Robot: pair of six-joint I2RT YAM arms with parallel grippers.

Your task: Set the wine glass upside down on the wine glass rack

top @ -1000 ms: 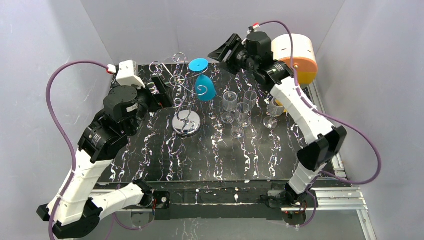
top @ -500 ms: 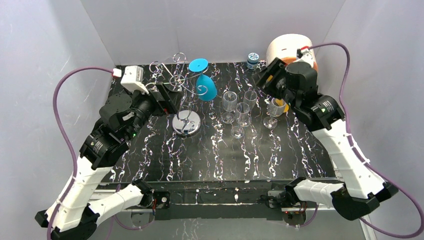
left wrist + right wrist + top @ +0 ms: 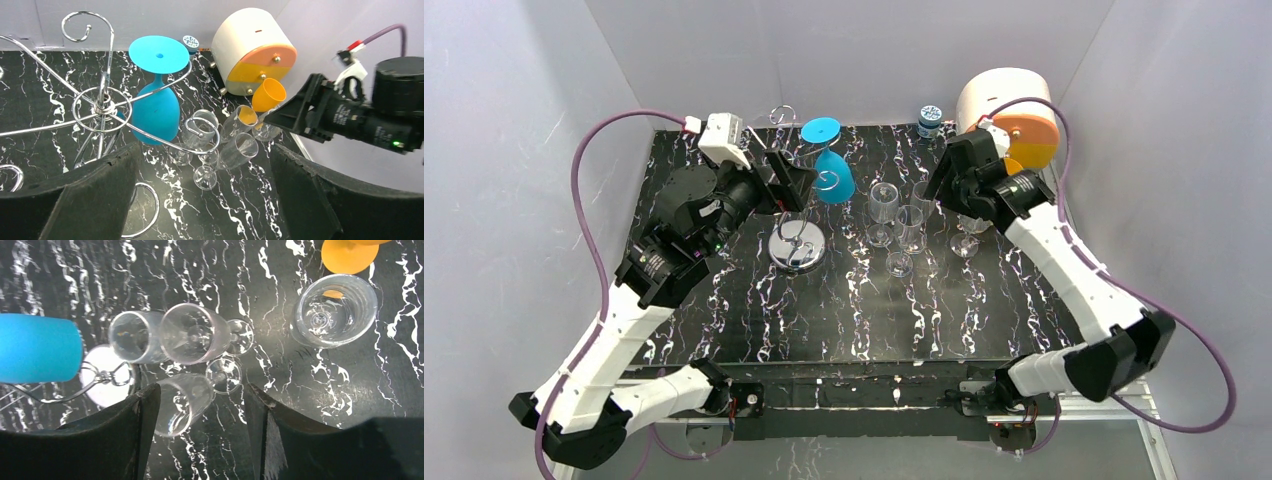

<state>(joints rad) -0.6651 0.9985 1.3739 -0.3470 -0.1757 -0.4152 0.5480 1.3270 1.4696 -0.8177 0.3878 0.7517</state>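
Blue is the colour that jumps out from above. A blue wine glass hangs upside down on the wine glass rack, and it has not moved in the last second. The arms have moved. The right gripper was far back by the blue wine glass a second ago. It swung out to the right and now hangs over the clear wine glasses. They stand upright on the black table, just beside the rack. The left gripper has crept closer to the rack and sits right by its curly wires.

From the left wrist, the two fingers are spread wide with nothing between them. The rack and the blue wine glass are just in front. The clear wine glasses and an orange cup are further off.

From the right wrist, looking straight down, the jaws are spread apart too and pinch nothing. One clear glass sits under the gap between the fingers, but I cannot tell how far below.

So I think one glass is done. The right arm looks to be lining up to pick a clear one next. It is not holding it yet.
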